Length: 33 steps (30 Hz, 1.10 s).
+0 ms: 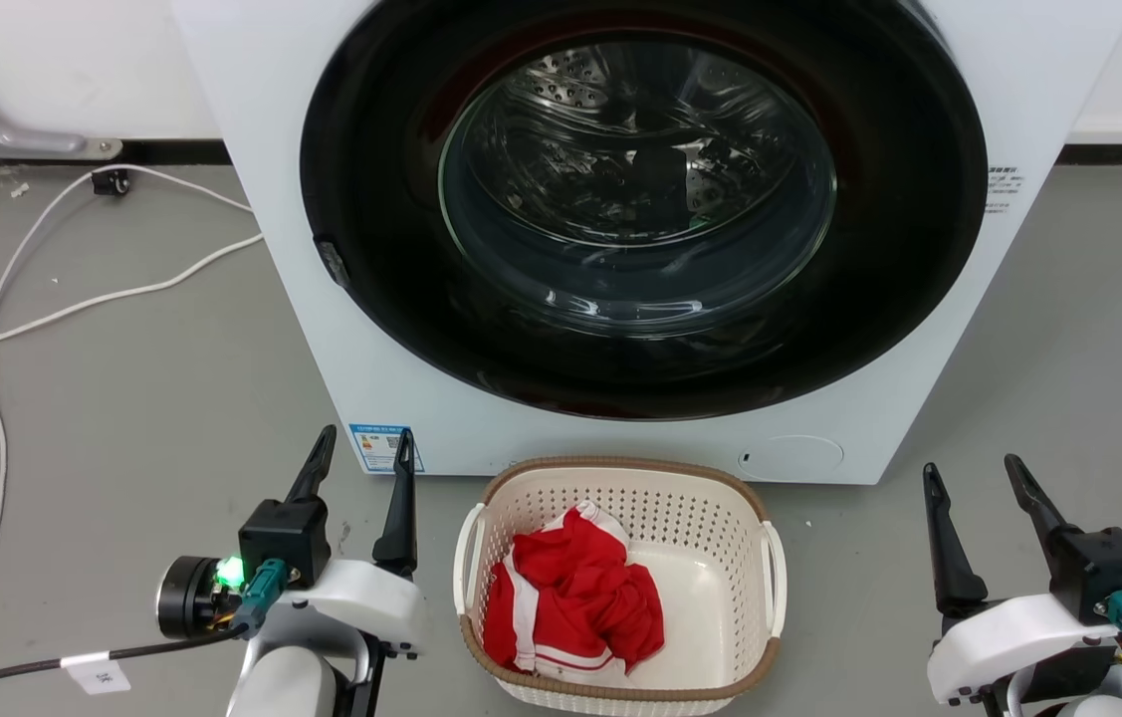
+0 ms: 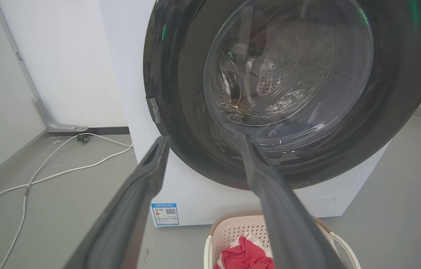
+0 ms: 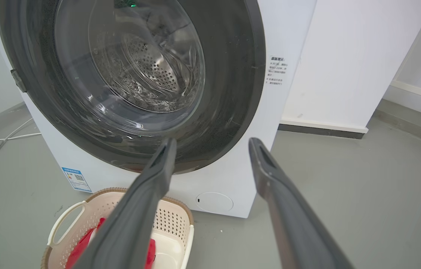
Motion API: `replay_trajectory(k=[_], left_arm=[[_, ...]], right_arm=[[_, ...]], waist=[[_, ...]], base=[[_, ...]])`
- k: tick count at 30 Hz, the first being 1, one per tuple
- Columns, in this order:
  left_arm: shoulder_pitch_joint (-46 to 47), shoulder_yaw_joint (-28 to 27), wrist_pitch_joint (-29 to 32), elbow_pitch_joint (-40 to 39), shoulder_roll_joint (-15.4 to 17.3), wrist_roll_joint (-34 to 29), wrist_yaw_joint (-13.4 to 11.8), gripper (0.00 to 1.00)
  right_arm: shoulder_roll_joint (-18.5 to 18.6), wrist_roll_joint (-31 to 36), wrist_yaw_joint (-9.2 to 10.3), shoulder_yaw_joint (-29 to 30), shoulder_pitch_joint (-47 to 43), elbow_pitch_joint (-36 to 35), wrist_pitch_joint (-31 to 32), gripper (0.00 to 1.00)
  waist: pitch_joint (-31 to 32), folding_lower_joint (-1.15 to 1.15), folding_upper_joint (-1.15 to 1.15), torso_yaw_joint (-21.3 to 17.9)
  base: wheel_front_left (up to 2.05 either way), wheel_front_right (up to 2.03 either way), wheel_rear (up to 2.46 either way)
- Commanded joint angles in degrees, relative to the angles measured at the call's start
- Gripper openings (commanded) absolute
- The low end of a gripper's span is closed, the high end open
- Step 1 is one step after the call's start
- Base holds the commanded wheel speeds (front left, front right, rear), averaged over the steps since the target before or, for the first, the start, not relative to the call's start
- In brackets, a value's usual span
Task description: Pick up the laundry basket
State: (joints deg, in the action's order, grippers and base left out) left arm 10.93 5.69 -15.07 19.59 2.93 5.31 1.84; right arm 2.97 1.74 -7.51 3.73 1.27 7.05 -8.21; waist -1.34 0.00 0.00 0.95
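Progress nil: head view has laundry basket on the floor just before the washing machine, left gripper and right gripper flanking it apart, fingers wide and empty; left wrist then right wrist views agree, handles partly hidden, probably free; reach, grasp, lift remain.

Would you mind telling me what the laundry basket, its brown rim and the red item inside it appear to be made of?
The laundry basket looks like matte cream moulded plastic: regular holes pierce its walls. Its brown rim has a woven texture, perhaps wicker, perhaps plastic imitation; unclear. The red garment looks like soft fabric, given its crumpled folds.
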Motion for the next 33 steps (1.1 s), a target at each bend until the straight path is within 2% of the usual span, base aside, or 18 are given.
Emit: replay_trajectory(k=[1,9,16,24,33], left_arm=[[0.8,-0.04,-0.15,0.26,-0.07,0.21,0.01,1.0],[5.92,-0.33,-0.15,4.94,-0.06,0.76,1.16,1.0],[13.93,-0.7,0.2,14.16,1.16,2.06,2.65,1.0],[23.87,-0.35,3.64,25.35,2.29,4.19,4.13,1.0],[34.66,0.96,10.94,36.69,4.45,8.1,5.53,1.0]], right_arm=[[-0.17,-0.49,0.04,0.04,0.6,0.1,0.09,1.0],[-0.17,-1.28,0.04,0.41,3.91,2.0,0.92,1.0],[-0.16,-2.15,0.04,-0.12,9.45,6.52,2.2,1.0],[-0.14,-3.65,0.04,-1.91,18.16,15.86,5.35,1.0],[-0.13,-5.96,0.04,-4.03,29.31,27.63,11.24,1.0]], waist=[[-0.4,0.0,0.0,-0.11],[-4.27,0.0,0.0,-0.57],[-10.14,0.0,0.0,-1.38],[-17.4,0.0,0.0,-2.39],[-25.36,0.0,0.0,-3.42]], base=[[0.0,0.0,0.0],[0.0,0.0,0.0],[0.0,0.0,0.0],[0.0,0.0,0.0],[0.0,0.0,0.0]])
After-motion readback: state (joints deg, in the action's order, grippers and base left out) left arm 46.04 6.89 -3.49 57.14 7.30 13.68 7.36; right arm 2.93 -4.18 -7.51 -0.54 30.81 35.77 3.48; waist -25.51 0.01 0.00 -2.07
